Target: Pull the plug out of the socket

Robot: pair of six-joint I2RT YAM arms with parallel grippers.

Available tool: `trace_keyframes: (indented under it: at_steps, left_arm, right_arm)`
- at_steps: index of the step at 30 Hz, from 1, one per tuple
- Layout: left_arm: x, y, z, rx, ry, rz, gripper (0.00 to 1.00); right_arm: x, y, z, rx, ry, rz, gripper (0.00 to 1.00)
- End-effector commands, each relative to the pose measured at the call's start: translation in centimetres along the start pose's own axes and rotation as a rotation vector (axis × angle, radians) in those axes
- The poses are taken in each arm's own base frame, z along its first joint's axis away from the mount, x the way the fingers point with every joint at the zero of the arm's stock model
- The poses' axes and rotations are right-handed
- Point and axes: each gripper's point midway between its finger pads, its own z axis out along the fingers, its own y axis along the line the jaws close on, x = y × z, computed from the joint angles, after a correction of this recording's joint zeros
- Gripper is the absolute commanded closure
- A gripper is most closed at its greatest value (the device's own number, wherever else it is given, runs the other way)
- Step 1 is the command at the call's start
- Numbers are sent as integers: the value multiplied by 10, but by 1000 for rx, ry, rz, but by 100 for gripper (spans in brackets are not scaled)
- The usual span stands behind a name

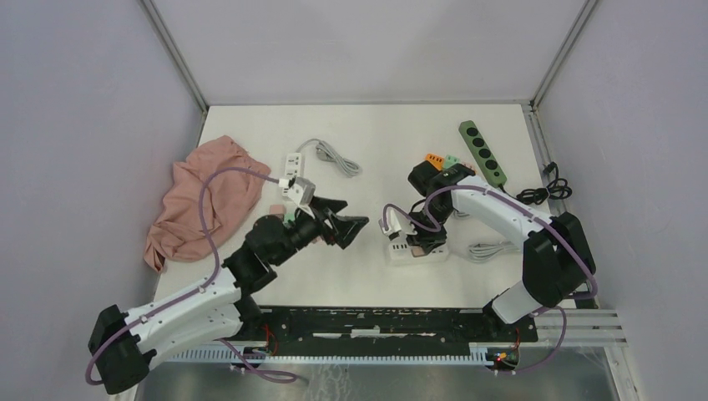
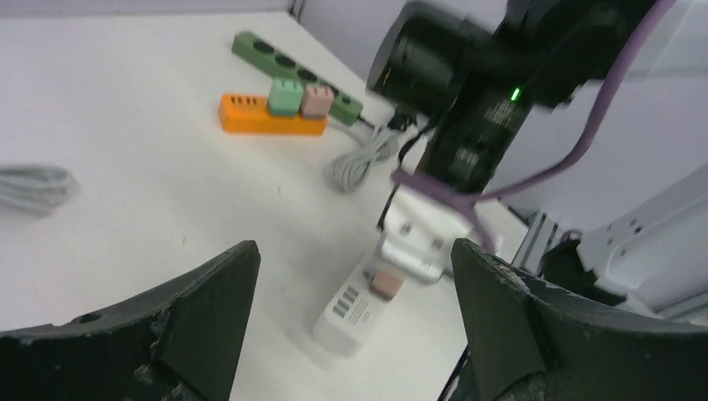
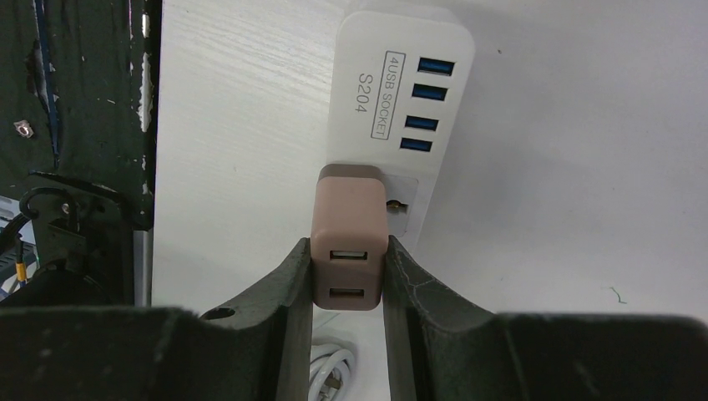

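Observation:
A pink plug (image 3: pixel 348 242) with two USB ports stands in the white socket strip (image 3: pixel 401 75). My right gripper (image 3: pixel 346 276) is shut on the plug, one finger pressed flat on each side. From above, the right gripper (image 1: pixel 426 238) points down at a slant over the strip (image 1: pixel 407 252) near the table's front. My left gripper (image 1: pixel 342 224) hangs open a short way to the strip's left, touching nothing. In the left wrist view its fingers frame the strip (image 2: pixel 351 313) and the plug (image 2: pixel 386 285) from a distance. Whether the plug's pins have lifted I cannot tell.
A pink cloth (image 1: pixel 204 200) lies at the left. A second white strip (image 1: pixel 294 160) with a grey cable lies behind the left arm. An orange strip (image 1: pixel 438 160), a green strip (image 1: pixel 482 152), a black cable (image 1: pixel 547 190) and a coiled white cable (image 1: pixel 488 248) lie at the right.

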Motion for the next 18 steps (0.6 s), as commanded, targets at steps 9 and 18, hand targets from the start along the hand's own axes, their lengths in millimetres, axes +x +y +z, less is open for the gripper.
trace_keyframes:
  at_steps: [9,18]
  left_arm:
    - [98,3,-22,218,-40,270,8]
    - [160,-5,1,292,93,470,8]
  right_arm:
    - [-1,1,1,13,-22,-28,95]
    - [-1,-8,12,45,-39,2,87]
